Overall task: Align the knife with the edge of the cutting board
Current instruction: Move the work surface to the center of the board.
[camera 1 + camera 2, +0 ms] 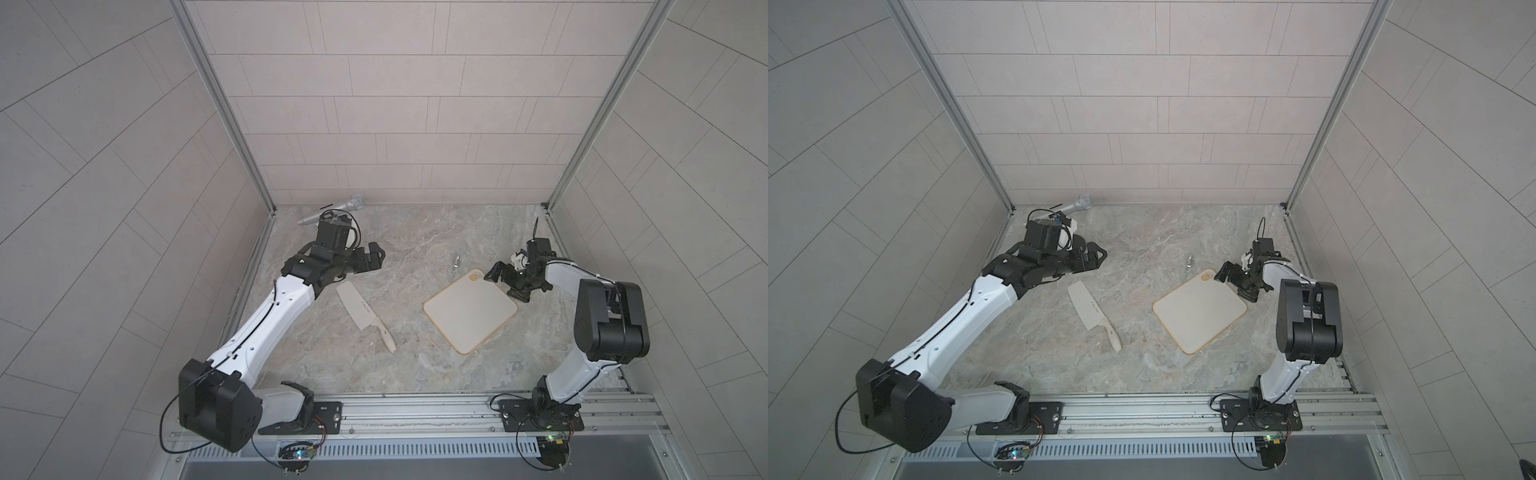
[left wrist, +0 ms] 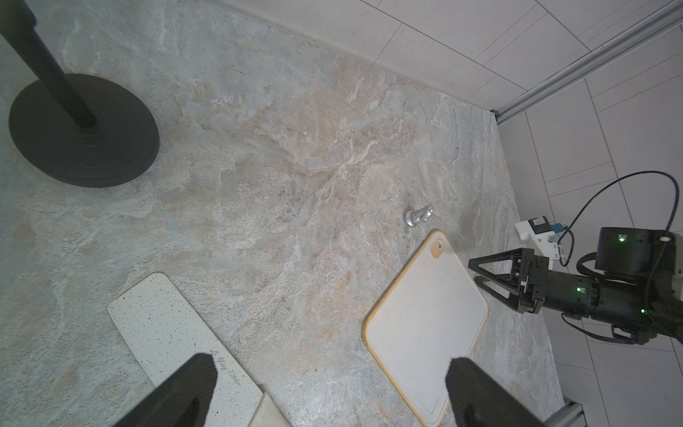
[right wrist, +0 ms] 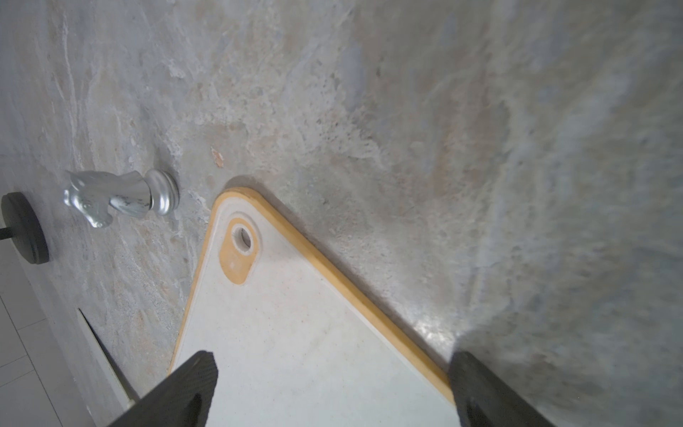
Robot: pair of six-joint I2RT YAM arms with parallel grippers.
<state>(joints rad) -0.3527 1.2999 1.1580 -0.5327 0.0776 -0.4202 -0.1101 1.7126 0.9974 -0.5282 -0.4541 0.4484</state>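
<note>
Matt cream cutting board (image 1: 469, 311), speckled knife (image 1: 361, 309), shiny silver figurine (image 3: 122, 196), stone-look tabletop (image 1: 415, 249)

I am looking into a lab test cell dressed as a kitchen counter, not a real kitchen. Panel walls (image 1: 399, 104) printed with pale tile lines box in the worktop on three sides, joined at the corners by bare aluminium posts (image 1: 224, 108). The marble-look tabletop (image 1: 415, 249) ends along the lower edge of the frame at a slotted aluminium rail (image 1: 415, 409), where the arm bases (image 1: 299, 409) are bolted down beside exposed circuit boards (image 1: 297, 453) and loose cables (image 1: 166, 415). The props are a cutting board (image 1: 469, 311) and a knife (image 1: 357, 307), mixed with a silver microphone (image 1: 353, 203) at the back left and a black stand base (image 2: 83, 129).
</note>
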